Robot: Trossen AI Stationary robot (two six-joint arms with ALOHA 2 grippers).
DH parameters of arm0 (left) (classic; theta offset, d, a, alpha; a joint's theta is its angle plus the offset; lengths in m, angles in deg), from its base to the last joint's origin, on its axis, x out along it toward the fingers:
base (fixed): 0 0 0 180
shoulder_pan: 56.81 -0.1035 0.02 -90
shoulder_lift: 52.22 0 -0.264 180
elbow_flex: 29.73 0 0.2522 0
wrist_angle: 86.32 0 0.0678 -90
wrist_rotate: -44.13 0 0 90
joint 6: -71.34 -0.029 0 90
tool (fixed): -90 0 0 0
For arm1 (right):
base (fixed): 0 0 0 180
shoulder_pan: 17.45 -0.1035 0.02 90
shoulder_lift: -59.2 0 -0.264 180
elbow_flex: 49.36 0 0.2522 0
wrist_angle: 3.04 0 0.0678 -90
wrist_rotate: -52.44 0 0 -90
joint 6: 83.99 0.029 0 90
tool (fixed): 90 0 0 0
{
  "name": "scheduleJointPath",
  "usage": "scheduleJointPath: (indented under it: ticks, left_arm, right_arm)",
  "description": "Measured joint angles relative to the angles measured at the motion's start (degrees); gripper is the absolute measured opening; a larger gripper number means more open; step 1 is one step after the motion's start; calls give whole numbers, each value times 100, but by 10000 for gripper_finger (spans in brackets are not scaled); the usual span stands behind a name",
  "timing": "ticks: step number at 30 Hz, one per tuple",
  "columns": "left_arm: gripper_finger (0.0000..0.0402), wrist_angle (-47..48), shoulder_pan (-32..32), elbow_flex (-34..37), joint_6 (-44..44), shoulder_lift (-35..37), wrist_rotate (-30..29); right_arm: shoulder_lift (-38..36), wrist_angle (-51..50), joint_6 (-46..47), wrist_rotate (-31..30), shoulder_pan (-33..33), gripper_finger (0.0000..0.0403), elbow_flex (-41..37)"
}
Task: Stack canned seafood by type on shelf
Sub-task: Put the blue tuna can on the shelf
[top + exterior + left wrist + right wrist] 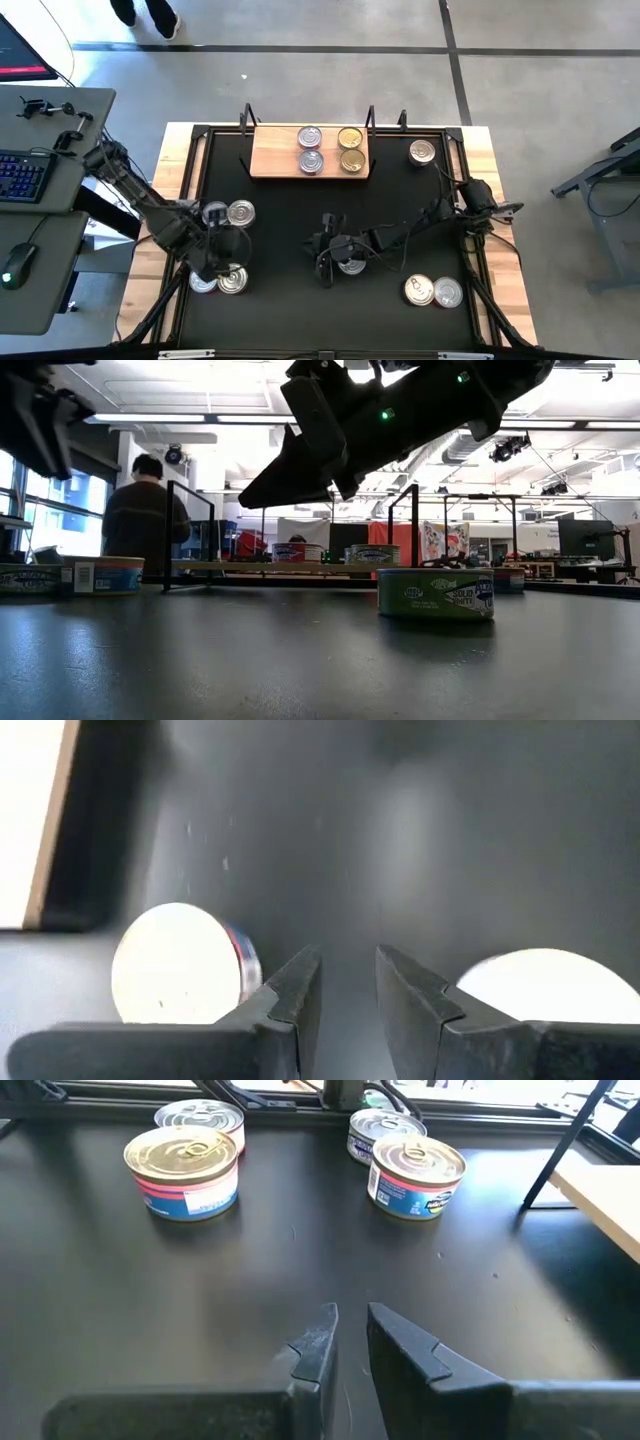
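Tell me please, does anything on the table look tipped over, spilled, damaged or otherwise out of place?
Nothing stands out. The tins on the wooden board sit flat in a tidy two-by-two block, and the loose tins on the black mat are upright, none visibly tipped or dented. Nothing appears spilled.

Open black mat [280, 215] between left tin cluster [228, 212] and right arm [400, 235], shelf [270, 155] left third free, posts [247, 117] flanking it.

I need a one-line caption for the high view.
Four tins on the shelf; both grippers, left and right, hover empty over the mat.
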Motion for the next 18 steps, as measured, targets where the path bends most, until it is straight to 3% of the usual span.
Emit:
scheduleJointPath:
  ticks: [4,9,14,18]
  left_arm:
    - [85,128,347,194,962,-2,-213]
    - [85,-531,536,826,1841,-20,-1667]
    - [98,-1698,358,1415,1203,-20,-2147]
    - [122,-2563,185,1677,-61,-83,-2126]
  right_arm:
    - [0,-57,-2,2,-17,48,-20]
    - [0,-129,-44,2,-22,48,-20]
    - [0,-134,-125,2,-23,48,-20]
    - [-254,-843,-625,-362,-252,48,-21]
